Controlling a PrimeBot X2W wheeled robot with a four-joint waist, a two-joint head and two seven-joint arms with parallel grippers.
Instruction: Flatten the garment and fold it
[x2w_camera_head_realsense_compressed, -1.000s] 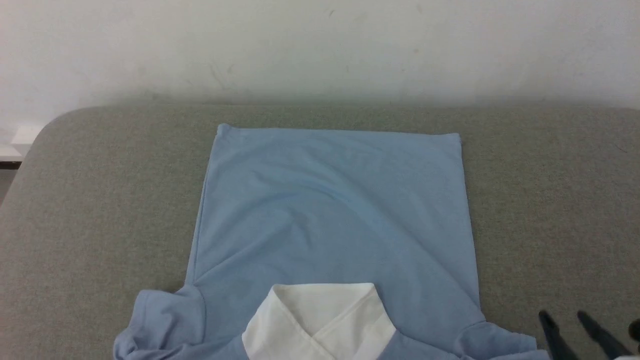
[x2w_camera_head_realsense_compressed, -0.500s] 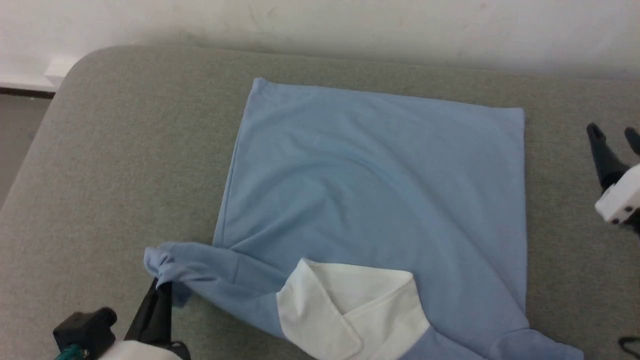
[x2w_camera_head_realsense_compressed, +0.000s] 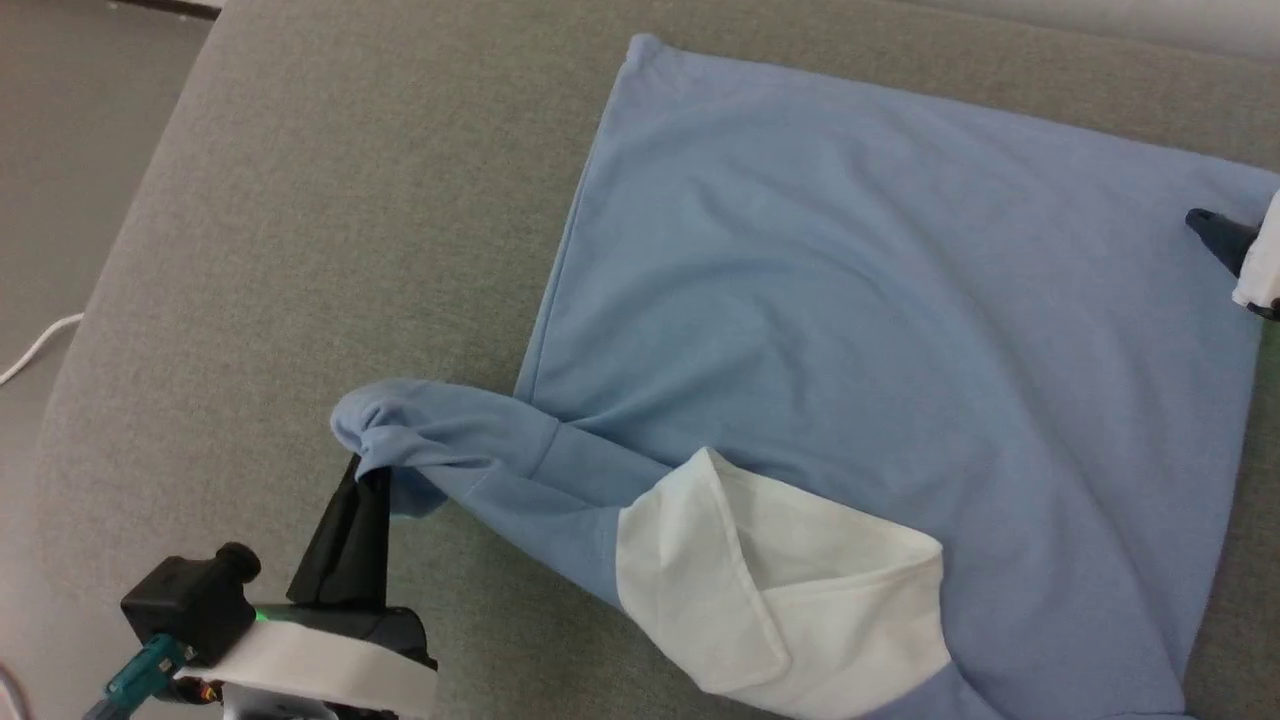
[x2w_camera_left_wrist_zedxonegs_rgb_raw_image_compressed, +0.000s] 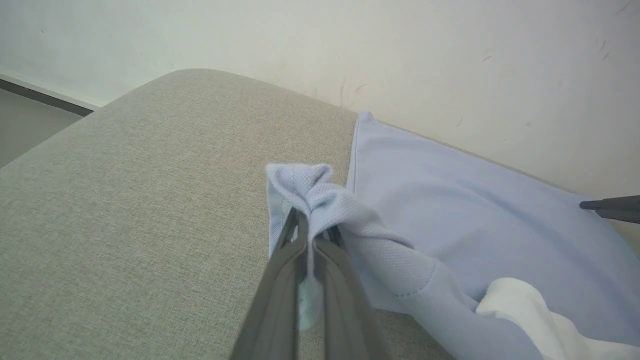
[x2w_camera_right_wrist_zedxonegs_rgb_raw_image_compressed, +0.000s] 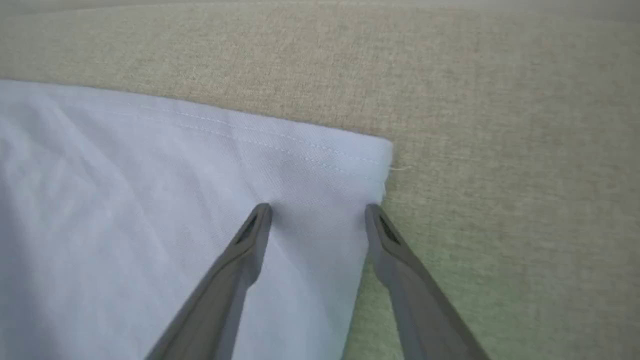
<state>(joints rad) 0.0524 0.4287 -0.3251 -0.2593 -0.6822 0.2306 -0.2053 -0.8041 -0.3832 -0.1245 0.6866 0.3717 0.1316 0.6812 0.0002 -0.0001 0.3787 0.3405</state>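
Observation:
The garment (x2w_camera_head_realsense_compressed: 850, 330), a light blue shirt with a white collar (x2w_camera_head_realsense_compressed: 790, 590), lies back up on a grey cushioned surface (x2w_camera_head_realsense_compressed: 330, 220). My left gripper (x2w_camera_head_realsense_compressed: 365, 478) is shut on the bunched end of the near-left sleeve (x2w_camera_head_realsense_compressed: 430, 425); in the left wrist view the gripper (x2w_camera_left_wrist_zedxonegs_rgb_raw_image_compressed: 307, 225) pinches that sleeve (x2w_camera_left_wrist_zedxonegs_rgb_raw_image_compressed: 320, 192) and lifts it off the surface. My right gripper (x2w_camera_right_wrist_zedxonegs_rgb_raw_image_compressed: 317, 210) stands open over the shirt's far right hem corner (x2w_camera_right_wrist_zedxonegs_rgb_raw_image_compressed: 370, 155), with nothing between its fingers. One fingertip (x2w_camera_head_realsense_compressed: 1215, 232) of it shows at the right edge of the head view.
The grey surface (x2w_camera_left_wrist_zedxonegs_rgb_raw_image_compressed: 125, 200) has a rounded left edge with floor (x2w_camera_head_realsense_compressed: 60, 150) beyond it, where a white cable (x2w_camera_head_realsense_compressed: 35, 345) lies. A pale wall (x2w_camera_left_wrist_zedxonegs_rgb_raw_image_compressed: 400, 55) runs behind the far edge.
The head camera has swung down and left, so the whole scene has shifted. My left gripper holds the sleeve a little higher. My right gripper has reached the far right hem corner.

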